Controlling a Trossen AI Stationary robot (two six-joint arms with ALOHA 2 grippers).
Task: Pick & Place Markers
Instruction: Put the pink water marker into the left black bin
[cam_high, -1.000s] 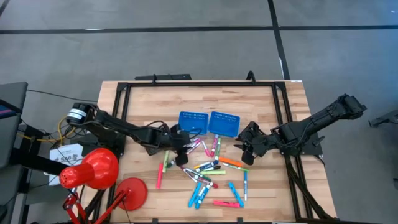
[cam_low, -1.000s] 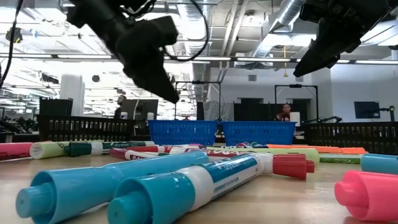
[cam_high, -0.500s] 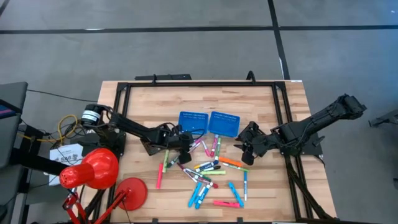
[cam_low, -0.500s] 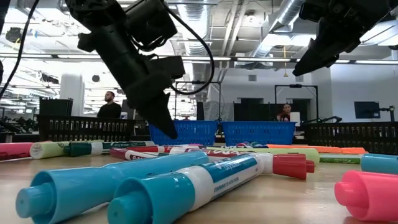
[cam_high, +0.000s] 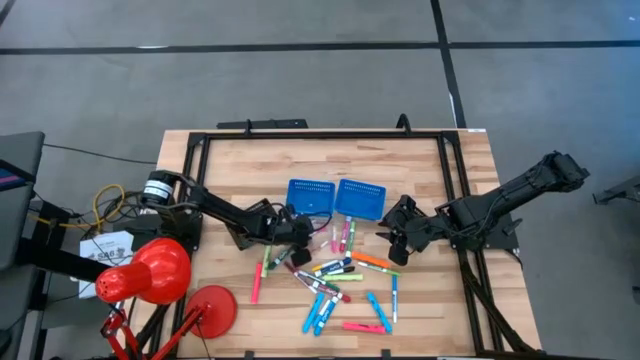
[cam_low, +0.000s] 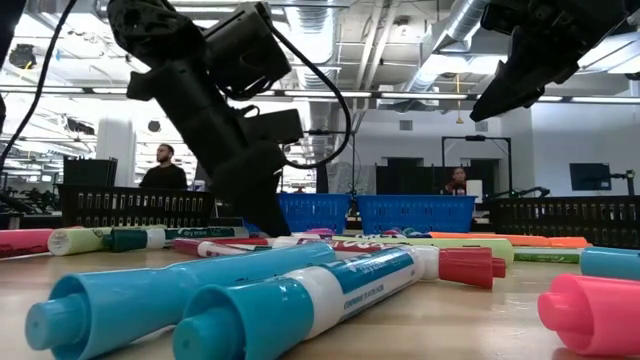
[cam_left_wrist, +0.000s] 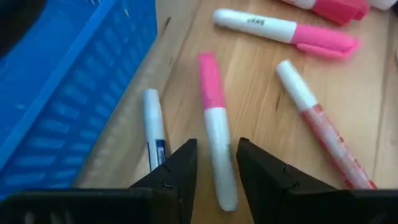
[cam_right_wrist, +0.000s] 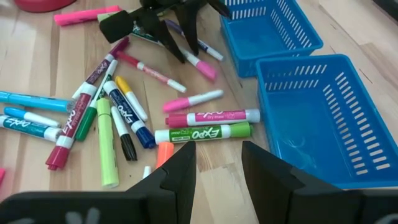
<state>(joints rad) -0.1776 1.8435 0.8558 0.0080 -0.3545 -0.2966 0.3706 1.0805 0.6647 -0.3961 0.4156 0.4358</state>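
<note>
Many markers (cam_high: 345, 275) lie scattered on the wooden table in front of two blue baskets. My left gripper (cam_high: 300, 236) is down at the table beside the left basket (cam_high: 311, 195), open. Its fingers stand on either side of the white end of a pink-and-white marker (cam_left_wrist: 213, 118), which lies flat. The right wrist view shows this gripper (cam_right_wrist: 181, 38) over the same marker (cam_right_wrist: 202, 65). My right gripper (cam_high: 392, 240) hangs open above the table to the right of the pile, with nothing between its fingers (cam_right_wrist: 217, 168). In the low view the left gripper (cam_low: 265, 215) reaches the tabletop and the right gripper (cam_low: 495, 100) stays high. My left gripper comes at the pink-and-white marker slanting down from the table's left. One finger stands on each long side of its white end (cam_left_wrist: 219, 168), the fingers pointing along the marker. I cannot tell whether they touch it. The marker lies flat on the table.
Close to the left fingers lie a white-and-blue marker (cam_left_wrist: 153, 127) and a red-and-white one (cam_left_wrist: 314, 124). The second basket (cam_high: 360, 198) stands right of the first. A red lamp (cam_high: 150, 270) stands at the near left. A black frame (cam_high: 320, 137) runs around the table.
My left gripper has come down from above the markers to the tabletop beside the left basket, tipping more steeply downward. Its fingers now stand around the pink-and-white marker. The markers have stayed where they were.
</note>
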